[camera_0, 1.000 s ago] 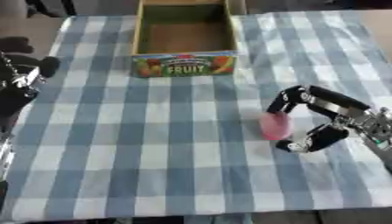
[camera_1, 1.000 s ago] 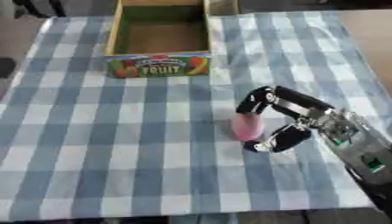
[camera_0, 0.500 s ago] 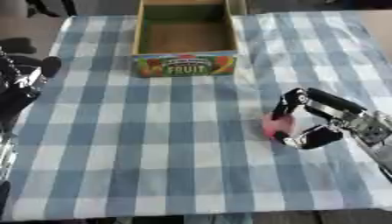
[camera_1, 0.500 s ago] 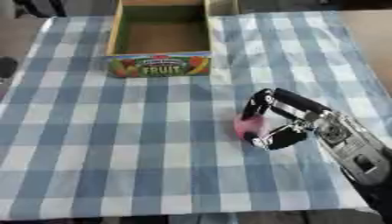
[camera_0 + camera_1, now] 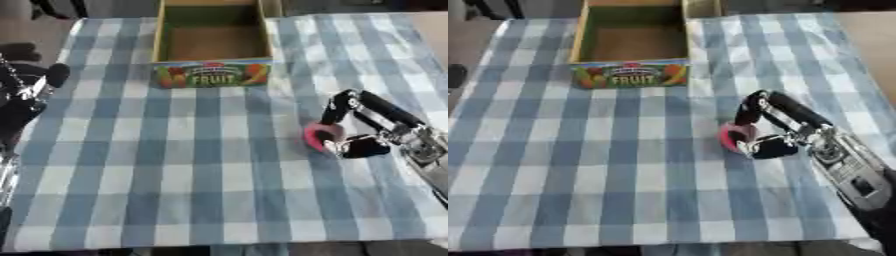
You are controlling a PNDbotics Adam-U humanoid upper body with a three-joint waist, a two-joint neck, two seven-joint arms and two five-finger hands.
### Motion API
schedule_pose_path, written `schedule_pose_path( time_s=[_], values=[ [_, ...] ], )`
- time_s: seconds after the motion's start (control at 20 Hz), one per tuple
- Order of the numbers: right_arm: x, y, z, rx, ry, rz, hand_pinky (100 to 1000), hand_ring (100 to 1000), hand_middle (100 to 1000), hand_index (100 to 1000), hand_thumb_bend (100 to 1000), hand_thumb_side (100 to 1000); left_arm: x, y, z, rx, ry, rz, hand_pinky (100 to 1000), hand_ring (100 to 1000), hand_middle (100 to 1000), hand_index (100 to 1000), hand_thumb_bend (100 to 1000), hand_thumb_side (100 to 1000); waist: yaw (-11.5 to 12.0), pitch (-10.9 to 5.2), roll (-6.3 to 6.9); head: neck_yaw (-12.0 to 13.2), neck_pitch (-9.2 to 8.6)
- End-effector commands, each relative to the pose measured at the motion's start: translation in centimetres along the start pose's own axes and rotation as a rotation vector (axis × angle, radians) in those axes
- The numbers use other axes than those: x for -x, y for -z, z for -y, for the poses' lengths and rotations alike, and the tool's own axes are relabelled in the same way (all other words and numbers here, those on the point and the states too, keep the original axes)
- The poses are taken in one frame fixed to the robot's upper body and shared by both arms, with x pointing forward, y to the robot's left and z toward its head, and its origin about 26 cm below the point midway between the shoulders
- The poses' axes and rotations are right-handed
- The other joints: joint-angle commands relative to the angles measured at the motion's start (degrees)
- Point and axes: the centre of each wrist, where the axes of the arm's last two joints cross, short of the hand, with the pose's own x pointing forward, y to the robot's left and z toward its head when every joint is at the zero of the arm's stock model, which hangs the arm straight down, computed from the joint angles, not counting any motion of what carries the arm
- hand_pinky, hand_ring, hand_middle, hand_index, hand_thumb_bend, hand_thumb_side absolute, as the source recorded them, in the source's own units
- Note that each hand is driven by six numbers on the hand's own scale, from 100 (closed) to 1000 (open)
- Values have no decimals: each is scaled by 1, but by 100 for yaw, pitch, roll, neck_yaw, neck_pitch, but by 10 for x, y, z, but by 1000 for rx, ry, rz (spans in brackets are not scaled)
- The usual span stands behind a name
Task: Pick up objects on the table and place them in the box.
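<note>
A pink object (image 5: 733,136), small, rounded and smooth-looking with a slightly darker rim toward its left side, is seen on the blue-and-white checked tablecloth (image 5: 623,175) at about 3 o'clock from the cloth's centre; its exact kind cannot be made out. It is clasped by the right hand (image 5: 785,131), whose black fingers (image 5: 750,106) are curled down over its top from 12 o'clock while the thumb (image 5: 772,147) is pressed in from 5 o'clock, so the object is pinched between them. Whether its underside is touching the cloth cannot be told. The right arm is brought in from the 4 o'clock corner, silver at its joints. The cardboard box (image 5: 577,40) is placed at 12 o'clock on the table, well apart from the object, with an open top, a bare brown floor, green inner walls and a front panel printed with fruit pictures and the word FRUIT. The left hand (image 5: 26,82) is shown at the 9 o'clock edge in the left eye view, dark and partly cut off; the set of its fingers cannot be told.
</note>
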Motion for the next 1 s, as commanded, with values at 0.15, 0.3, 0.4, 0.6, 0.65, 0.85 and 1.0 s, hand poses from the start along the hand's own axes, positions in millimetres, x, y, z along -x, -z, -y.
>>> schedule_pose_path(
  time_s=[0.15,0.3,0.4,0.6,0.65,0.85,1.0],
  values=[
    [-16,7,38,122,-59,52,545,522,308,378,100,100,-7,5,-2,8,4,27,587,580,595,712,849,499,27,-113,-11,-16,51],
    [-26,14,54,162,-75,80,544,522,309,379,100,100,-7,5,-1,12,1,27,587,580,595,712,847,499,52,-123,-17,-24,64],
    [-32,21,64,188,-84,94,542,520,308,377,100,100,-8,5,0,16,-1,29,587,580,595,712,846,499,74,-126,-19,-29,65],
    [-40,36,77,235,-80,109,535,516,307,377,100,100,-9,5,2,23,-8,32,586,580,600,712,845,499,128,-125,-14,-40,75],
    [-42,42,80,240,-80,114,535,517,308,378,100,100,-9,5,3,25,-10,34,587,580,600,712,845,499,145,-123,-14,-49,75],
    [-50,67,87,244,-96,132,540,521,311,381,100,100,-13,8,8,40,-26,48,587,581,601,712,843,499,265,-98,-17,-105,52],
    [-50,87,90,237,-119,125,545,526,318,388,100,100,-19,11,14,61,-44,69,587,589,602,712,840,500,417,-58,-32,-148,-11]
  ],
)
